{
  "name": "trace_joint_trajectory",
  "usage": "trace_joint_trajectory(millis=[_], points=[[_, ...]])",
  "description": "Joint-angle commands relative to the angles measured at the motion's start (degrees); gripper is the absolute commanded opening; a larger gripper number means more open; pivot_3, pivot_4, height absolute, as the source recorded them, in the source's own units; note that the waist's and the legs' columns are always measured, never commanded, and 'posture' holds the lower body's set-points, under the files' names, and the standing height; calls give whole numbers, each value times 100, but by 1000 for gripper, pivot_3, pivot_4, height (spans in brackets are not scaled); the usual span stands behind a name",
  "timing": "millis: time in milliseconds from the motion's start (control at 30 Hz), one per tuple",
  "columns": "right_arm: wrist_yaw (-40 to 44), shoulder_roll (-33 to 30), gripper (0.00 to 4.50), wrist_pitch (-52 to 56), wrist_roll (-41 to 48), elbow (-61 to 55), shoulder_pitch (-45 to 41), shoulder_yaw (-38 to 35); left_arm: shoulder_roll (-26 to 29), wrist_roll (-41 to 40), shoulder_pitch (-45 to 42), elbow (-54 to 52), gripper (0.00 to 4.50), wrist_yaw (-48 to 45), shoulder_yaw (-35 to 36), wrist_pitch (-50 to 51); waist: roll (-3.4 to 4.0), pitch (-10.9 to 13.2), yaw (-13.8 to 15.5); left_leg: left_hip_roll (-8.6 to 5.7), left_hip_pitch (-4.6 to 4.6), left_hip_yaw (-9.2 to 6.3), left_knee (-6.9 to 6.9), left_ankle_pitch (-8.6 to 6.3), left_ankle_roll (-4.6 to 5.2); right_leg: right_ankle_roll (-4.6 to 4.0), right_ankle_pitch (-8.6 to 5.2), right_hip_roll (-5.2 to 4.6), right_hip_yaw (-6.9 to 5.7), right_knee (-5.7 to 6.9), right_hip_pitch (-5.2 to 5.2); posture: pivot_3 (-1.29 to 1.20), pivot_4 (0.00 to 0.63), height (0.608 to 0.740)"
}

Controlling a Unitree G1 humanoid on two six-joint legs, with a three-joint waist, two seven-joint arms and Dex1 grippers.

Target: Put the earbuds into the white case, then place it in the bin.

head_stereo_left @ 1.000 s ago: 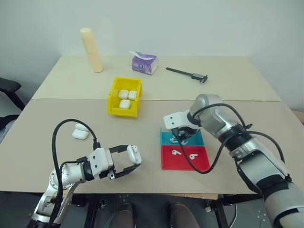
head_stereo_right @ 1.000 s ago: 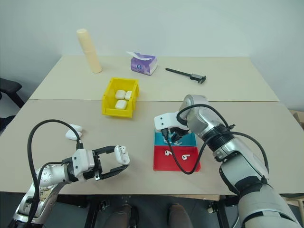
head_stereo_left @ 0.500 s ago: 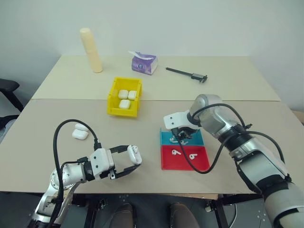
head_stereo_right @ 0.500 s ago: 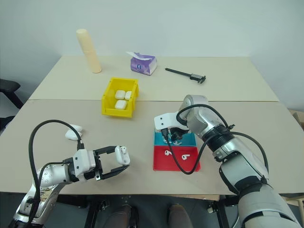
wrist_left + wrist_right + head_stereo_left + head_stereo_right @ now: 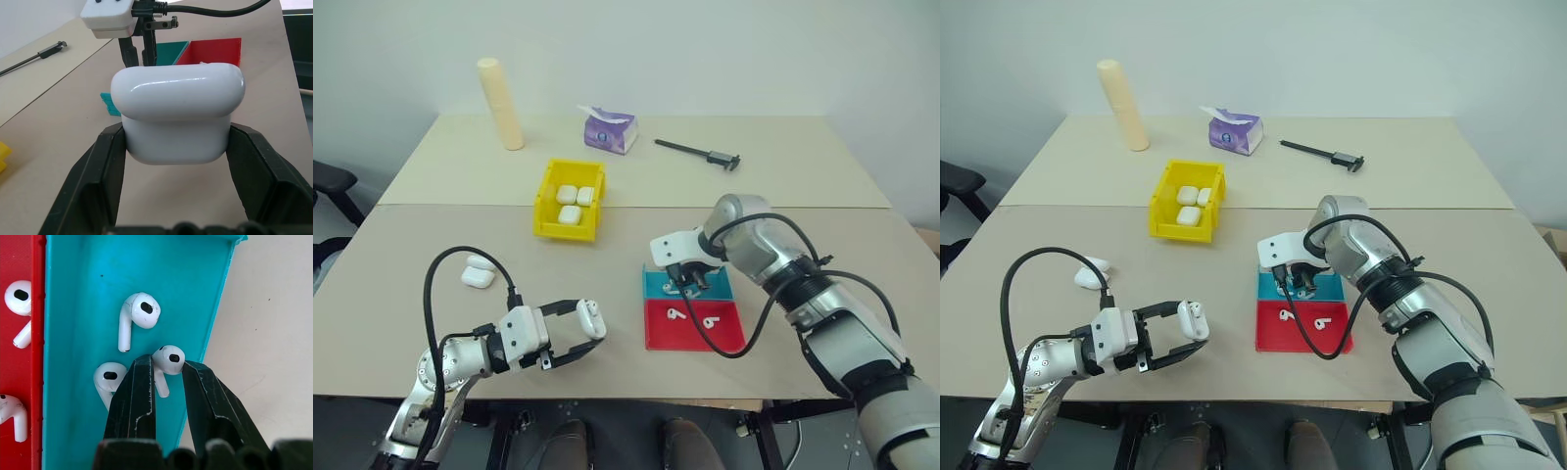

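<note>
— Two arms out over the table (image 5: 822,166). What's the left one got?

— The left gripper (image 5: 582,333) is clamped on a white case (image 5: 177,117), fingers pressed against both sides, held level above the near edge of the table, lid open.

— And the right?

— The right gripper (image 5: 168,374) points steeply down into the teal half of the tray (image 5: 73,298). Its fingers are narrowed around one of the earbuds (image 5: 167,361), the stem between the two tips; I can't tell whether they actually pinch it. Two more lie just beside it on the teal, others on the red half (image 5: 700,328).

— The bin?

— The yellow bin (image 5: 548,201) sits farther back toward the middle, with three cases (image 5: 575,204) inside. Another case (image 5: 478,275) lies loose on the table by the left arm. Behind that stand a cream cylinder (image 5: 501,103), a purple tissue pack (image 5: 611,129) and a caliper (image 5: 698,154).
</note>
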Motion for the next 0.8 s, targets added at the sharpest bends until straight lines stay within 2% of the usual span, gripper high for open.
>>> trace_joint_trajectory(millis=[33,233,433,633,700,800], points=[[88,-151,646,459,330,-678,47,-508,-44,-263,-158,-240,2795,81,92,73,0,0,2,0,-3,0,0,0,0,0,0,0,0,0,-3,0,150,740],[11,-530,646,1603,1102,-2032,247,-1567,-81,-644,-378,-450,2795,180,153,416,1,1,16,0,-21,-4,0,0,0,1,0,0,-3,-2,-14,0,150,740],[-353,-744,646,3006,2543,-3742,769,-3489,-188,-1221,-914,-823,2795,420,172,1069,0,2,44,-2,-21,-19,1,0,0,1,1,-1,-9,-4,-7,0,150,740],[-945,83,646,3705,4853,-5167,1542,-5913,-313,-1800,-1694,-959,2795,470,86,1639,-1,2,37,-3,-18,-44,1,0,0,3,1,2,-9,-5,2,0,150,740],[-1199,409,646,3801,5656,-5497,1799,-6436,-496,-1865,-1950,-846,2795,425,-26,1654,-1,1,27,-3,-11,-47,1,0,-1,4,2,3,-9,-5,10,0,150,740],[-1724,726,646,3985,6593,-5724,2050,-6757,-725,-1857,-2206,-671,2795,319,-175,1611,-1,1,2,-5,-7,-50,1,0,0,5,2,3,-5,-6,14,0,150,740]])
